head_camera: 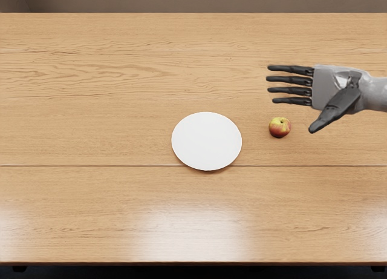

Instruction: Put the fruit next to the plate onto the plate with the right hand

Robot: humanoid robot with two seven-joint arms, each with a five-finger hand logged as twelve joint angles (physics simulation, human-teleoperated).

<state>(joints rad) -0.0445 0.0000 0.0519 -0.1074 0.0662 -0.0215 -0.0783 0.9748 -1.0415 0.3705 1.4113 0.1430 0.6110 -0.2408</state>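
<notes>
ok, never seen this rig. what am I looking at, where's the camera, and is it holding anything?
This is a simulator render, and there is only one picture. It comes from the humanoid robot's head camera, looking down at a slant on a wooden table. The grey arm entering from the picture's right edge ends in the right hand. Its five dark fingers are spread and hold nothing. In the picture the hand sits just up and right of a small red-yellow apple, without touching it. The apple lies on the table to the right of a round white plate, apart from it and not yet on it. The left arm is out of view.
</notes>
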